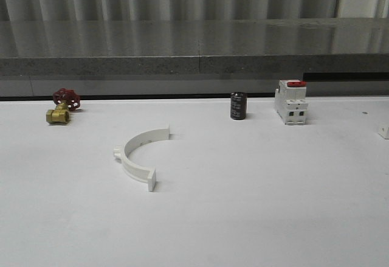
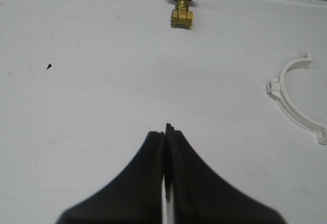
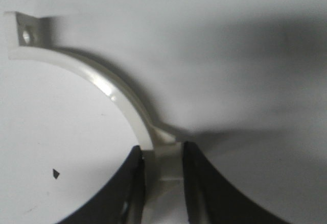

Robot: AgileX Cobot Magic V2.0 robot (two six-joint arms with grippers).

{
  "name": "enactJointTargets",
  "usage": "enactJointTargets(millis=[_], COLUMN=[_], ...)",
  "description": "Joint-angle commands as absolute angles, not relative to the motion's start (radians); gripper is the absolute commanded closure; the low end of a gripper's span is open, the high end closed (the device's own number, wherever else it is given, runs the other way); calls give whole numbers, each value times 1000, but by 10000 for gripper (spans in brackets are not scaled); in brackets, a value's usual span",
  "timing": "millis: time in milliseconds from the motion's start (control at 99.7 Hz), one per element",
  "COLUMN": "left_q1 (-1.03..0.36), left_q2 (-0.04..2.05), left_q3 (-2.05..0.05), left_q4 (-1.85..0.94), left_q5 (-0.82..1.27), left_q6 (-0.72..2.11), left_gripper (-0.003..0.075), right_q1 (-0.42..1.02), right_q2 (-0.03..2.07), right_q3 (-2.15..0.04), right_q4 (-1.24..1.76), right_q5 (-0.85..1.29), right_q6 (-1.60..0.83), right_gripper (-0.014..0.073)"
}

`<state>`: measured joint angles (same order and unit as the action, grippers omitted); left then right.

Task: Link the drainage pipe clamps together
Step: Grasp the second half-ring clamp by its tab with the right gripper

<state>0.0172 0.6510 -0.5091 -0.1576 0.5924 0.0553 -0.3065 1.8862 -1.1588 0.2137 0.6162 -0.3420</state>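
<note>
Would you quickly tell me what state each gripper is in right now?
Left gripper: shut, holding nothing.
Right gripper: shut on a white clamp half.

lab bench: bare white table [image 1: 255, 218], valve [image 1: 61, 107], breaker [image 1: 290, 101] laid out.

One white half-ring clamp [image 1: 138, 155] flat on the table; another [image 3: 102, 89] between tool fingers.

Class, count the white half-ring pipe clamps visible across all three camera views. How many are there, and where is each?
2. One clamp half lies free on the white table, front-left of centre, near the brass valve. The second clamp half sits between the right gripper fingers, over the table.
</note>
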Motion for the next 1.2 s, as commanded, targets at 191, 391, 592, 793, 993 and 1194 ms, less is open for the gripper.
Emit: enactJointTargets(millis=[191,391,592,793,993,1194], left_q1=[10,10,10,10,10,10], left_q2=[648,648,648,648,648,648], left_q3=[-535,-535,-535,-535,-535,-535], left_q4=[-176,-176,-176,-176,-176,-176], left_q5=[531,531,531,531,531,531], left_q6=[57,57,57,57,57,57], left_gripper=[741,741,741,741,741,741], right_q1=[-311,-304,-197,19,265,475], right_q2=[1844,1841,1764,1660,1649,1710], right_q3=[-1184,-1184,-1184,-1184,-1206,-1281], right_q4=[230,249,256,235,15,-366], right_q5=[567,564,559,596,612,687], right_q6=[-351,-351,-279,-93,265,829], right_gripper=[505,505,505,505,505,505])
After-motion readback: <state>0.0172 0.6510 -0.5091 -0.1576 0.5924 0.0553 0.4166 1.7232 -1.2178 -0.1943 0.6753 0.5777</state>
